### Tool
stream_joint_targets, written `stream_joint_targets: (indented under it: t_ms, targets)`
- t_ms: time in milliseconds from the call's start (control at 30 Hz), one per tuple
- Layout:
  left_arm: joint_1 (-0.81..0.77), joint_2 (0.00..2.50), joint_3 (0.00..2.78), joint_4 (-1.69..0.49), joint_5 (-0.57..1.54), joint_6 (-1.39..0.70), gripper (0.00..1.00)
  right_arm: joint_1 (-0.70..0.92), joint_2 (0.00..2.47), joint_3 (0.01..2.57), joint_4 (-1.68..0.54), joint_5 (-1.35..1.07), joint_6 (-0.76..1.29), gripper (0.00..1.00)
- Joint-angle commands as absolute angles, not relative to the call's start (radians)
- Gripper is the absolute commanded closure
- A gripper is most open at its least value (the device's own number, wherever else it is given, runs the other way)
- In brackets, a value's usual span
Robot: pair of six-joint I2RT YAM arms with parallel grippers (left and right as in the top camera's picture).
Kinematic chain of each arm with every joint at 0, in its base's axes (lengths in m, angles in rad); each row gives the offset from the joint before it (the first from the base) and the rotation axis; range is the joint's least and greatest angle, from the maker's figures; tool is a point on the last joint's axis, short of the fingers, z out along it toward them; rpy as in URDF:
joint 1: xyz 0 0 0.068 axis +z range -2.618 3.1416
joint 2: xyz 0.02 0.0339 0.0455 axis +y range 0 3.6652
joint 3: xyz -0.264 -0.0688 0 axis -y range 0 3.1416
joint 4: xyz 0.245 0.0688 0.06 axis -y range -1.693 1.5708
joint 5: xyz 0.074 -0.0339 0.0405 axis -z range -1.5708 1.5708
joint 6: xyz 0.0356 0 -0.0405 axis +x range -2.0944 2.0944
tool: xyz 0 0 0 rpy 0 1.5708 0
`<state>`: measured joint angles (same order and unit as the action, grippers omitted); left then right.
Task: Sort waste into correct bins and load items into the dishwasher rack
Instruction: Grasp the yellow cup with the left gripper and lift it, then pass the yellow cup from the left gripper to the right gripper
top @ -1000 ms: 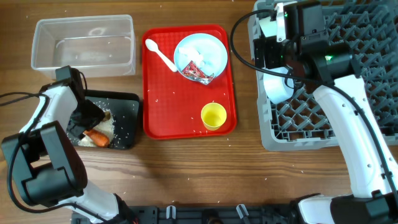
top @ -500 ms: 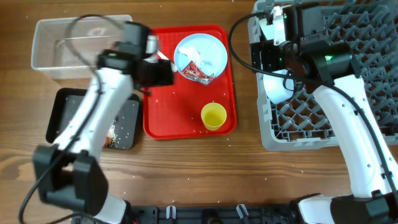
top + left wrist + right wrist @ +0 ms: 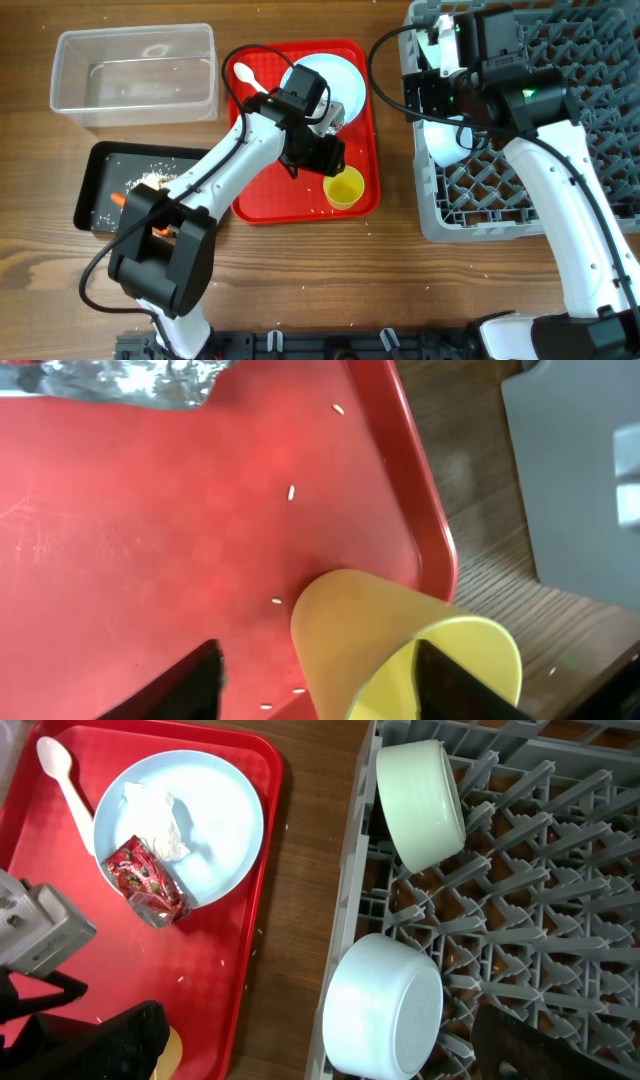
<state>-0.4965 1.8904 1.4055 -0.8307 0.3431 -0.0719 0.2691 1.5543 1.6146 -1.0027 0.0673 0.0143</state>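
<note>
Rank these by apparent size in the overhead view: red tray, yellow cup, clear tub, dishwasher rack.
1. dishwasher rack, largest even though the frame cuts it off
2. red tray
3. clear tub
4. yellow cup

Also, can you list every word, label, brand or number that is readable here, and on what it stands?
No text is readable in any view.
The crumpled red wrapper on the plate seems to carry print, too small and creased to read.
The yellow cup, dishwasher rack and red serving tray show no markings.
</note>
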Motion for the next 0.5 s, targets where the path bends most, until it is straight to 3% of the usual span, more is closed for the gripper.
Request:
stream_joint_targets:
  t_ms: [0,67,100,133,267,333,400,467]
  targets:
    - [-0.496,1.904,1.406,-0.855,0.367,-0.030,0.51,0.266,1.567,1.615,-1.000,0.051,0.027,0.00]
    - [-0.496,1.955,1.406,-0.861,0.367,-0.030,0.56,0.266,1.567,1.615,-1.000,0.051,0.027,0.00]
    - [-0.496,1.986,1.406,-0.870,0.366,-0.030,0.64,0.266,1.567,1.615,-1.000,0.051,0.027,0.00]
    - [-0.495,2.003,1.406,-0.870,0.359,-0.032,0.95,0.266,1.567,1.615,-1.000,0.051,0.027,0.00]
    - [-0.406,1.942,1.421,-0.881,0.434,-0.068,0.96,0.266,1.567,1.615,-1.000,0.017,0.068,0.00]
    - [-0.271,1.855,1.422,-0.872,0.669,-0.048,0.96,0.266,1.567,1.615,-0.984,-0.122,0.059,0.00]
    - [-0.100,1.801,1.422,-0.866,1.037,0.043,0.96,0.266,1.567,1.606,-0.904,-0.423,0.022,0.00]
    - [0.055,1.805,1.422,-0.864,1.395,0.129,0.96,0.266,1.571,1.506,-0.646,-0.792,0.017,0.00]
